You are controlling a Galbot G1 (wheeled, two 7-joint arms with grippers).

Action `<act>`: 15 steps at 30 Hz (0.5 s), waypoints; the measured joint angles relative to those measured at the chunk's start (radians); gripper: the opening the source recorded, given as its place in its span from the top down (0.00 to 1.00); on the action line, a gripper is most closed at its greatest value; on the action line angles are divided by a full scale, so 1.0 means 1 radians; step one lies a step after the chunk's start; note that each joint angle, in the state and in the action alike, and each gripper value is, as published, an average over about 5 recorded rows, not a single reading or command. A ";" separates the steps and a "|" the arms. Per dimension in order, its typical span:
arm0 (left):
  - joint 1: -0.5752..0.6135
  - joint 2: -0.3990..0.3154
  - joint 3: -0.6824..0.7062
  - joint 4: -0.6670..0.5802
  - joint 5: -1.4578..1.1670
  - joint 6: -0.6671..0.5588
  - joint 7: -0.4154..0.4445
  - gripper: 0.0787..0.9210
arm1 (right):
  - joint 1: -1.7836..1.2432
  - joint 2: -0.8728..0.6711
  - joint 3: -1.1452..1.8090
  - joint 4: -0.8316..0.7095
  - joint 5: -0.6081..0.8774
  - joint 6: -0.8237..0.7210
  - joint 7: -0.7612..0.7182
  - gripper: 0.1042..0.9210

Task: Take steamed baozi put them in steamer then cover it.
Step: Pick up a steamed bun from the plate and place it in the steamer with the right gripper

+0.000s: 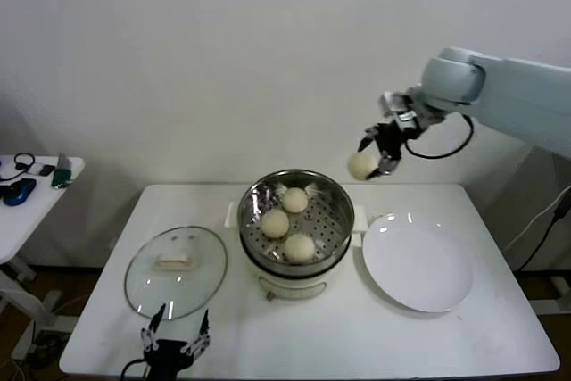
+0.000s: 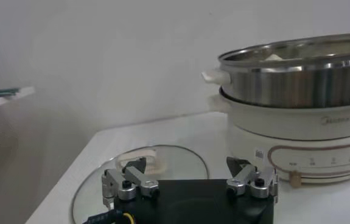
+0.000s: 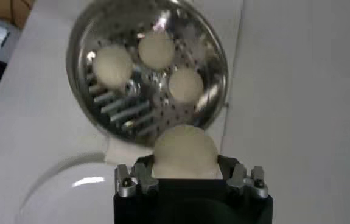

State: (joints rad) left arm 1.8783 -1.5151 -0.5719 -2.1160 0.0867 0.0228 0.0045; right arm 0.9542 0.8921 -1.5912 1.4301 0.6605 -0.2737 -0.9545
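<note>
The steel steamer (image 1: 343, 218) on its white base stands mid-table and holds three cream-white baozi (image 1: 275, 223), (image 1: 295, 200), (image 1: 300, 247). My right gripper (image 1: 373, 164) is shut on a fourth baozi (image 1: 360, 165), held in the air above and just to the right of the steamer's far-right rim. In the right wrist view the held baozi (image 3: 184, 152) sits between the fingers, with the steamer (image 3: 80, 42) below. The glass cover (image 1: 176, 271) with its cream handle lies flat on the table left of the steamer. My left gripper (image 1: 175, 332) is open, low at the table's front edge near the cover (image 2: 181, 159).
An empty white plate (image 1: 417, 267) lies right of the steamer. A small side table (image 1: 27, 211) with a few dark items stands at far left. The wall is close behind the table (image 1: 446, 336).
</note>
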 measured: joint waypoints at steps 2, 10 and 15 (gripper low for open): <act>0.000 0.001 -0.004 -0.002 -0.004 0.000 0.000 0.12 | -0.005 0.027 -0.002 0.022 0.012 -0.020 0.017 0.27; 0.006 -0.002 -0.018 -0.008 -0.015 0.002 0.001 0.12 | -0.097 0.098 -0.010 0.034 -0.022 -0.061 0.062 0.27; 0.006 -0.006 -0.022 -0.006 -0.016 0.003 0.001 0.12 | -0.171 0.116 -0.008 0.008 -0.064 -0.073 0.076 0.27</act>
State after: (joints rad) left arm 1.8843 -1.5214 -0.5938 -2.1223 0.0706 0.0257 0.0053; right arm 0.7835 1.0081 -1.5990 1.4385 0.5962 -0.3463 -0.8789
